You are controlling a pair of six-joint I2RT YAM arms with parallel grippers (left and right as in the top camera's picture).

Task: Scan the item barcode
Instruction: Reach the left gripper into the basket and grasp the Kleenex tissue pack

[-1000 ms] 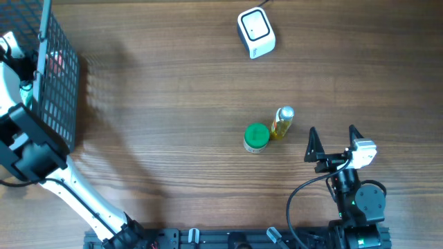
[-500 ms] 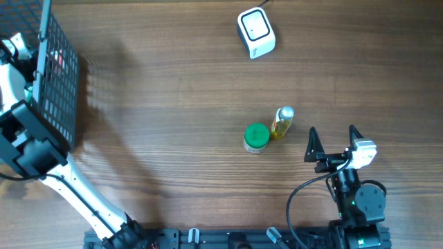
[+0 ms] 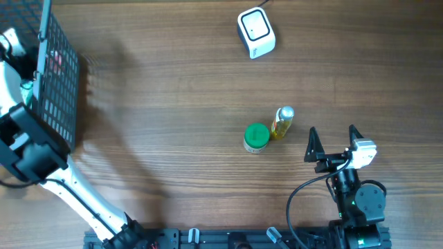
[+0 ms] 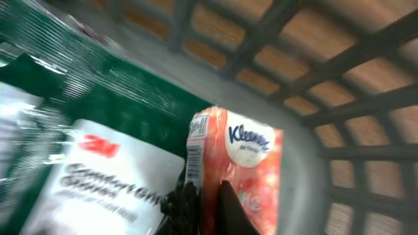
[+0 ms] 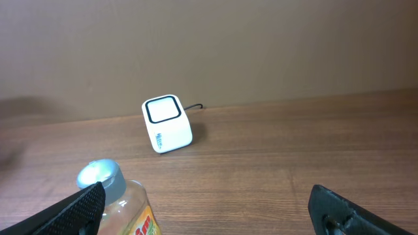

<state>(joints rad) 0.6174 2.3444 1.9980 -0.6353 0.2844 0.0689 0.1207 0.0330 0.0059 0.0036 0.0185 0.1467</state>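
Deep in the black wire basket (image 4: pixel 366 111), my left gripper (image 4: pixel 208 192) is shut on the edge of the item, a pink-red Kleenex tissue pack (image 4: pixel 251 163). A barcode strip (image 4: pixel 196 147) runs down the pack's left edge. From overhead the pack shows only as a pink patch (image 3: pixel 55 62) through the basket mesh (image 3: pixel 59 90), and the left jaws are hidden there. The white barcode scanner (image 3: pixel 256 32) (image 5: pixel 167 124) stands at the far middle of the table. My right gripper (image 3: pixel 333 138) (image 5: pixel 209 199) rests open near the front right, holding nothing.
A white and green 3M glove pack (image 4: pixel 85 170) lies beside the tissue pack in the basket. A yellow bottle with a silver cap (image 3: pixel 282 122) (image 5: pixel 121 209) and a green-lidded jar (image 3: pixel 257 137) sit just left of the right gripper. The left arm (image 3: pixel 28 149) reaches along the table's left edge.
The left jaws have closed onto the tissue pack and the left arm has shifted slightly at the basket. The right arm and table objects have not moved.
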